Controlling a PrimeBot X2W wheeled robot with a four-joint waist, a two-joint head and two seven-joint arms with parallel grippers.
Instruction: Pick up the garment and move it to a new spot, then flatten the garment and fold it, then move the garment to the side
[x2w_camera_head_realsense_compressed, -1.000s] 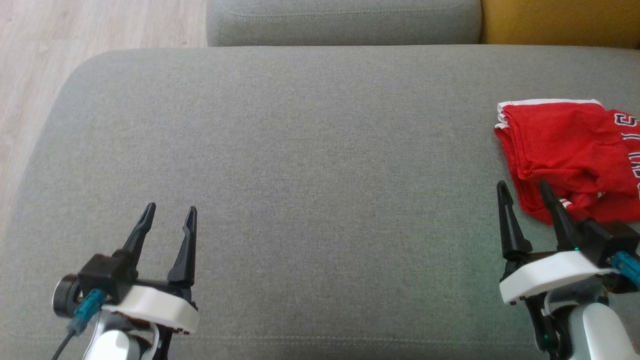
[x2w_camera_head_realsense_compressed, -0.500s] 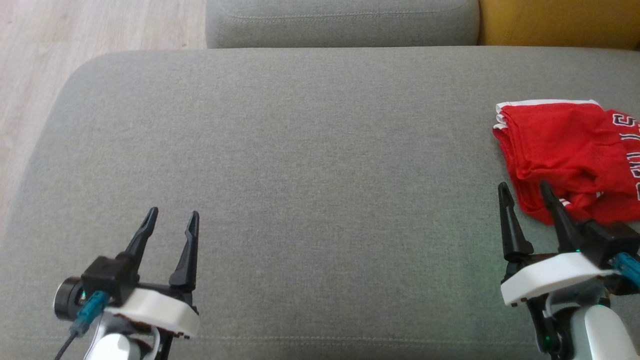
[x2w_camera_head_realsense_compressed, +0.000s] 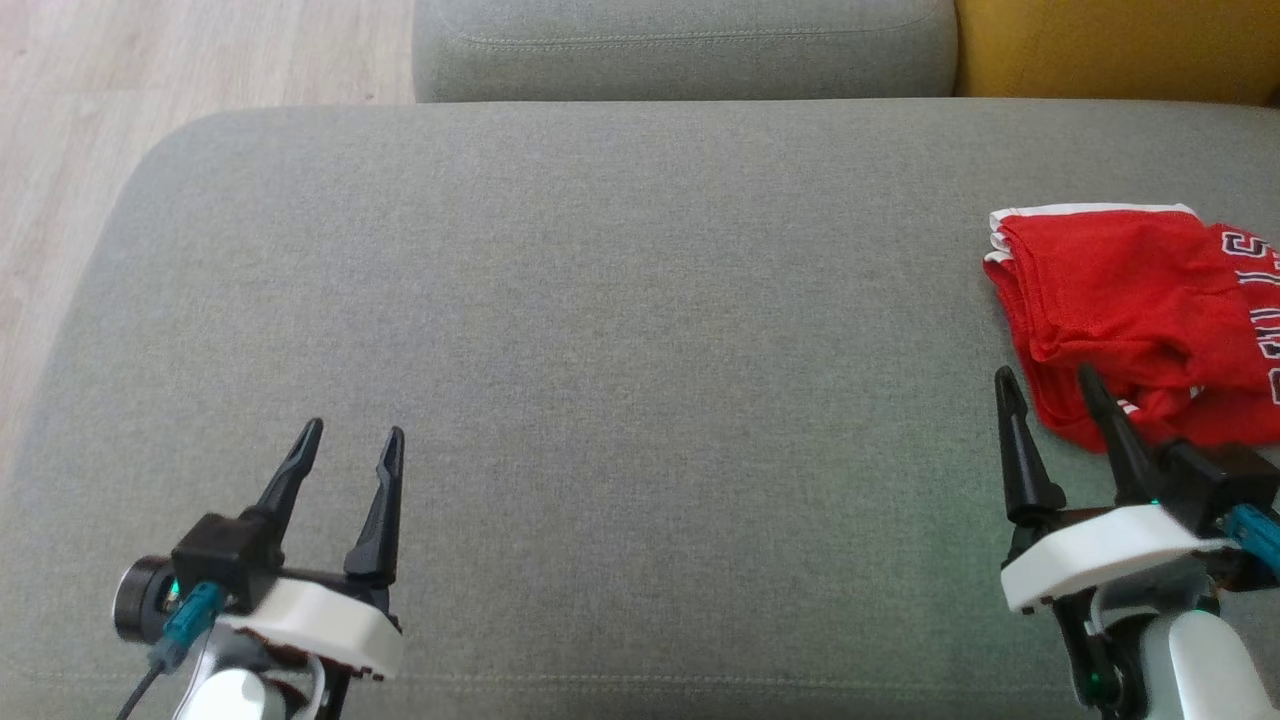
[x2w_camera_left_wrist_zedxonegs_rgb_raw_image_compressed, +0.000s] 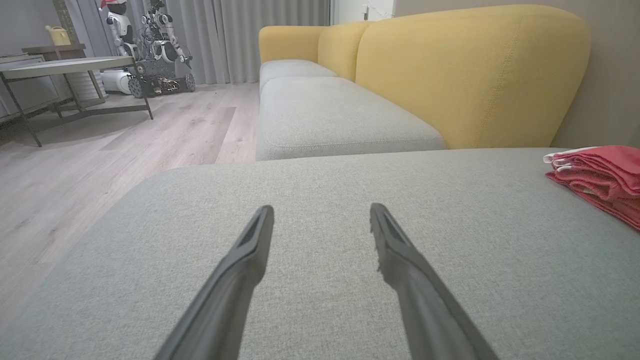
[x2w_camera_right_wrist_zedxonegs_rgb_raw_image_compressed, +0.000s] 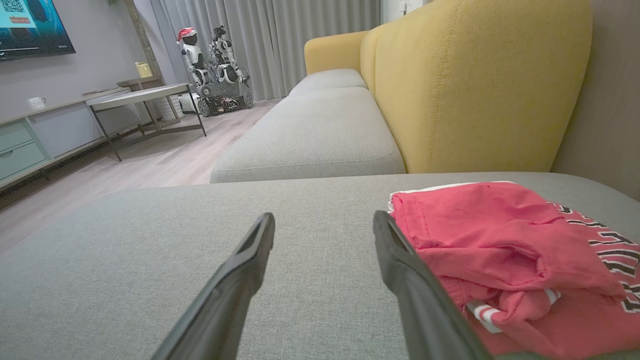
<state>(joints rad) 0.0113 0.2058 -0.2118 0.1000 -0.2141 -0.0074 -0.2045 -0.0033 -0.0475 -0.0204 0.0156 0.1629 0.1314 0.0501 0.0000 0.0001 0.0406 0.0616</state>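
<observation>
Left gripper and right gripper hover over the cushion, jaws spread empty, the right beside the garment.

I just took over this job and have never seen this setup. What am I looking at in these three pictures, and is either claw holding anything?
The machine is a two-armed robot working over a grey sofa cushion. The top-down picture comes from a camera on its head. It shows the left gripper at lower left and the right gripper at lower right, each a pair of long dark fingers. The other two pictures come from cameras on the wrists, looking along those same fingers. One thing lies on the cushion: a red garment with white trim and lettering, folded in layers at the robot's right, close beside the right gripper. Both grippers are open and hold nothing. A yellow backrest rises behind.
</observation>
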